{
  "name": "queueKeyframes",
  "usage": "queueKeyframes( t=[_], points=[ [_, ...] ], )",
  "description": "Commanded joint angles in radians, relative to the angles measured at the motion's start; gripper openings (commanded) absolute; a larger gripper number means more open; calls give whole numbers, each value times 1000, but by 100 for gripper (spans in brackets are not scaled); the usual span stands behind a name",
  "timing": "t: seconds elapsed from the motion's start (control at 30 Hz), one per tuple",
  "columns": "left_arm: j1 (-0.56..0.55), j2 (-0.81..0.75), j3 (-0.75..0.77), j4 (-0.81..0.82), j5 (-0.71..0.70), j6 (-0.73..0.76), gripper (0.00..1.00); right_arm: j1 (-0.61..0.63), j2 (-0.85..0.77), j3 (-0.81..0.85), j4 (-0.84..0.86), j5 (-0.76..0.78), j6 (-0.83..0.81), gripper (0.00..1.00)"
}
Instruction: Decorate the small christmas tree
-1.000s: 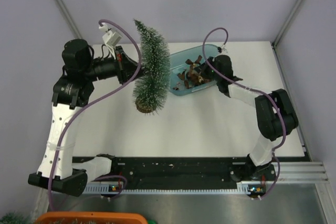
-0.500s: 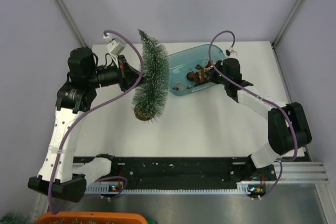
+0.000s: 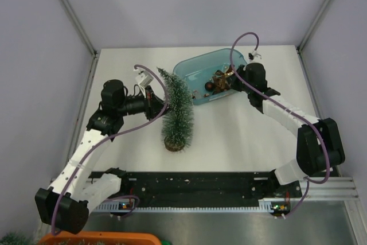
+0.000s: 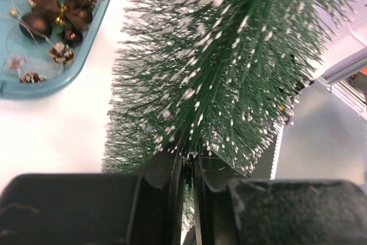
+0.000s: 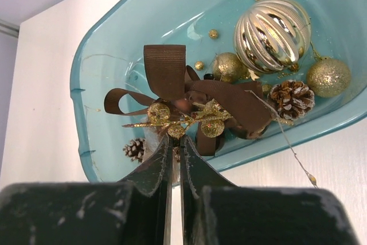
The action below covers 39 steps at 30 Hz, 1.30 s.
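small christmas tree (image 3: 176, 113) held above table (image 3: 241, 136), left claw (image 4: 188, 162) gripping its middle

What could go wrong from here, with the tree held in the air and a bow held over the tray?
1. The left gripper pinches only side bristles of the small christmas tree, which stands on a small base; releasing or nudging could tip it.
2. The right gripper holds the brown bow by its centre; a thin thread trails over the blue tray rim and may snag.
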Motion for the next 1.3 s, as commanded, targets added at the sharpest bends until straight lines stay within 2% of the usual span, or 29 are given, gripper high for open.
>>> queueKeyframes(
  t=[0.0, 0.13, 0.37, 0.63, 0.8, 1.07, 1.2, 1.27],
  points=[
    [-57, 16, -1, 223, -37, -19, 14, -13, -31, 29, -6, 10, -25, 4],
    [-109, 27, -23, 310, -67, -49, 14, -37, -20, 38, -11, -6, -19, 15],
    [-130, -5, -150, 356, -83, -62, 18, -57, 27, 89, -17, -6, -18, 42],
    [-118, -87, -231, 344, -86, -58, 24, -61, 58, 218, -91, 10, -38, 58],
    [-100, -114, -234, 335, -98, -55, 28, 4, 58, 271, -146, 0, -57, 64],
    [-83, -107, -192, 255, -81, -27, 49, 166, 131, 287, -177, 26, -1, 66],
    [-81, -127, -173, 169, -51, -10, 78, 205, 168, 297, -172, 39, 21, 67],
    [-81, -142, -167, 131, -35, 2, 96, 217, 191, 314, -177, 37, 30, 67]
  ],
)
